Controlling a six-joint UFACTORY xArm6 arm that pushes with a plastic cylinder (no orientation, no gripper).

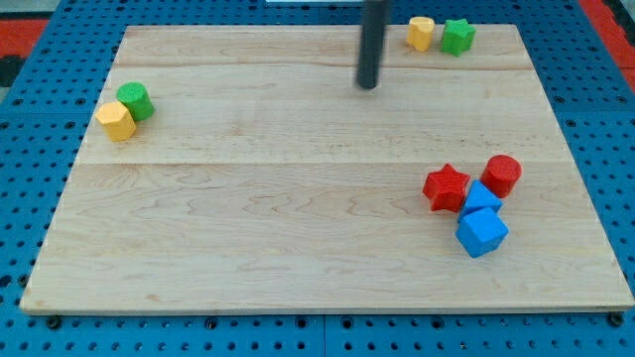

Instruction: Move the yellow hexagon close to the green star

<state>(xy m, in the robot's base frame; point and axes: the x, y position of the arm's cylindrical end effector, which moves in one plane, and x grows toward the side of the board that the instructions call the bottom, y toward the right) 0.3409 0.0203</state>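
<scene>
A yellow heart-shaped block lies at the view's top right, close to the green star on its right. A second yellow block lies at the view's left, touching a green round block above it. My tip is at the end of the dark rod that comes down from the view's top centre. It stands on bare wood, a little to the left of and below the top yellow block, touching no block.
A red star, a red cylinder, a blue cube and a blue triangle are clustered at the view's lower right. The wooden board lies on a blue perforated base.
</scene>
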